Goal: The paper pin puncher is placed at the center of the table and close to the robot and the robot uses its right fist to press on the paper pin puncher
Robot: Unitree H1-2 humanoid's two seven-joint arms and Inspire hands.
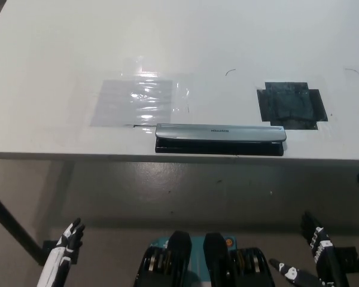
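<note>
You have one paper pin puncher [220,139] in front of you, one white table [60,54], one clear glossy patch of tape [134,101] and one black patch of tape [292,105], plus two robot hands low in the head view. The puncher lies flat near the table's near edge, roughly at the middle of that edge, with its long side running along the edge. It is a long, narrow bar: a silver-grey top lever with a small line of dark lettering at its middle, sitting on a black base that shows as a dark strip along the front. The clear patch lies just beyond its left end, and its near right corner almost meets the puncher; the black patch sits beyond its right end, with no gap between them. Neither hand is touching the puncher. Your white left hand [69,236] hangs at the lower left, below the table edge, holding nothing, with its fingers pointing up and slightly apart. Your black right hand [314,251] is at the lower right, also below the table and well apart from the puncher, unclenched with its fingers spread and nothing in its grasp. The floor under the table is plain grey.
</note>
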